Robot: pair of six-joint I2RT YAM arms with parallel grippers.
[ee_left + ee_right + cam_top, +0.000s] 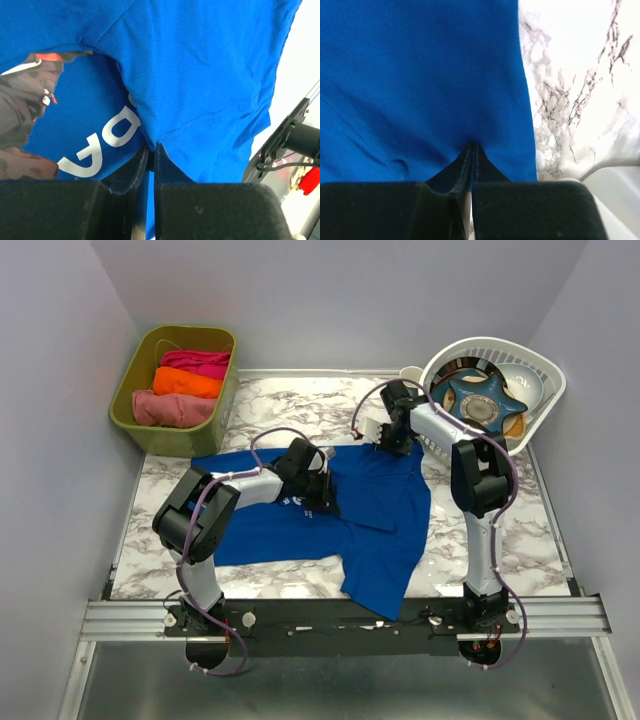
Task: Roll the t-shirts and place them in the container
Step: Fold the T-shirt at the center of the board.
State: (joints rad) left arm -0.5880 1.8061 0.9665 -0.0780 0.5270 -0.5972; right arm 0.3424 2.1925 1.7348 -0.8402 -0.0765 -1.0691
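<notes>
A royal-blue t-shirt (385,530) lies spread on the marble table (290,405), one end draped over the near edge. My left gripper (325,492) is down on the shirt's middle, by the print. In the left wrist view its jaws (151,148) are pinched together on a raised fold of the blue cloth (200,75), beside white lettering (95,147) and a dark graphic (20,110). My right gripper (385,437) sits at the shirt's far edge. In the right wrist view it (472,146) is shut on a pucker of the shirt (420,75), with bare marble (570,100) to the right.
A green bin (135,375) with rolled pink, orange and magenta shirts stands at the back left. A white basket (545,390) of dishes stands at the back right, close behind the right arm. The metal rail (340,618) runs along the near edge.
</notes>
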